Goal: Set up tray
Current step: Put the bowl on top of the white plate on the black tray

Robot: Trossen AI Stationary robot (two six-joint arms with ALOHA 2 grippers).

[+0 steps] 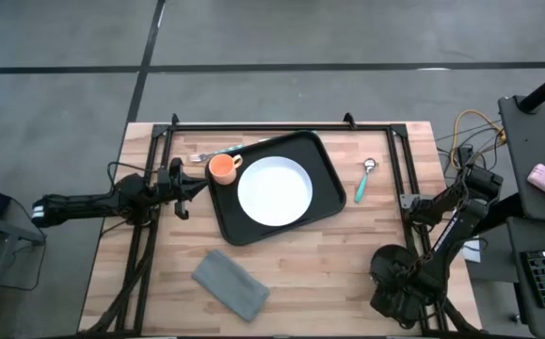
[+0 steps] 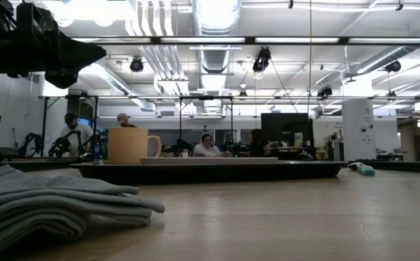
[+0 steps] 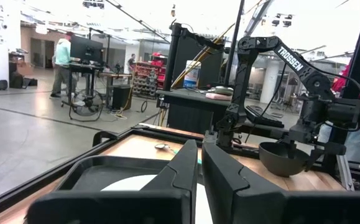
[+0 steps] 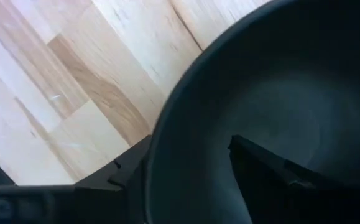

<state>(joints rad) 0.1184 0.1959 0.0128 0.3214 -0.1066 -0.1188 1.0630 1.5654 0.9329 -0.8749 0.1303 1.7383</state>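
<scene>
Grey cloth (image 1: 232, 284) lies before the tray (image 1: 329, 179), long axis slanting.

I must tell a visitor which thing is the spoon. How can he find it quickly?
Start at the black tray in the table's middle. Beside its right edge, on bare wood, lies the spoon. It has a teal handle and metal bowl, and nothing else lies there.

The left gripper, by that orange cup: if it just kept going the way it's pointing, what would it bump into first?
Probably nothing on the tray. The left gripper, fingers shut, points level across the table, well above the tray's near rim, with the orange cup just beside that line. At that height it would pass over toward the white plate.
</scene>
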